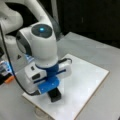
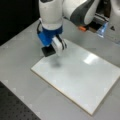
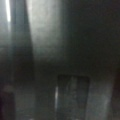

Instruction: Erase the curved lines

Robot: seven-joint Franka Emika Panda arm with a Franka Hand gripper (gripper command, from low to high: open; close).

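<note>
Grey surface (image 2: 20, 52) carries the white board (image 2: 82, 80). Your pincer (image 1: 53, 92) is closed on the black eraser (image 1: 55, 95), which hangs at the board's short edge in both front views, contact uncertain. No curve lines are visible on the board. Keep the eraser face flat, press lightly and evenly, and stay inside the board edge.

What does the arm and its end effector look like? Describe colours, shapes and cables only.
The arm is glossy white with rounded joints, dark grey seams and a lit blue ring on top. A black cable runs alongside. The end effector has a white body on a bright blue mount.
</note>
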